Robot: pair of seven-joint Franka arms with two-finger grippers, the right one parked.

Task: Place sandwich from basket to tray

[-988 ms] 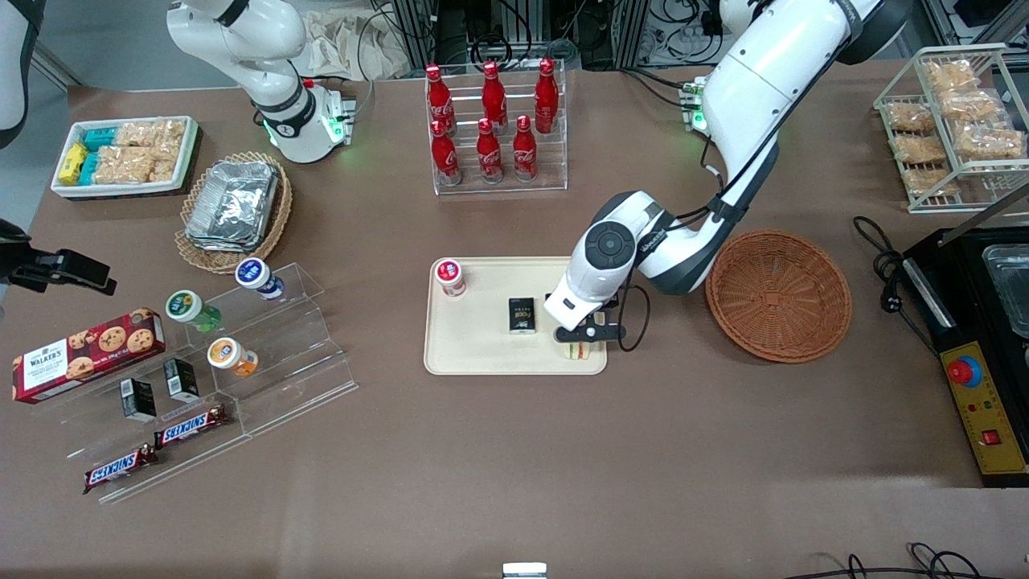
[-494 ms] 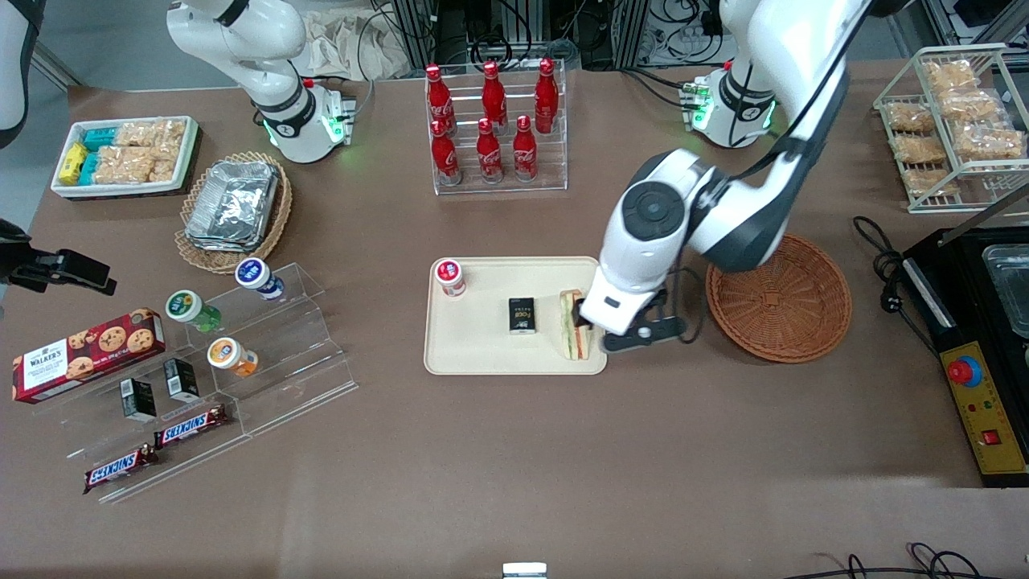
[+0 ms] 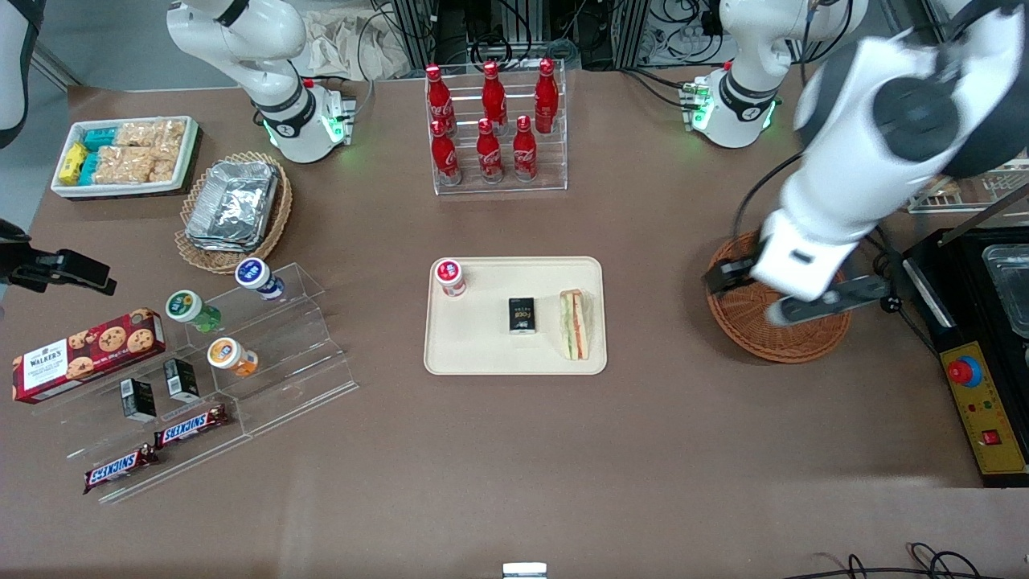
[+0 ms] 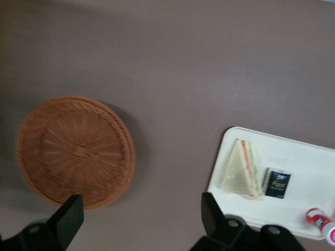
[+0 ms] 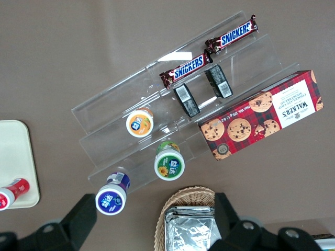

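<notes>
Since the triangular clear-wrapped wedge sandwich (image 3: 574,324) already lies flat on the cream rectangular low-rimmed plastic tray (image 3: 474,354), only a retreat is judged to remain. The end effector (image 3: 772,293) hangs above the round reddish-brown woven wicker basket (image 3: 792,338), fingers (image 4: 68,219) spread apart and holding nothing; the sandwich is well apart from it, toward the parked arm's end. Height should be kept so the ribbed wicker rim is not snagged. The soft bread is shown beside a small black box (image 3: 522,314) on the tray.

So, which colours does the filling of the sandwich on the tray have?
Green and orange-red stripes between pale bread on the sandwich, clearest in the left wrist view.
</notes>
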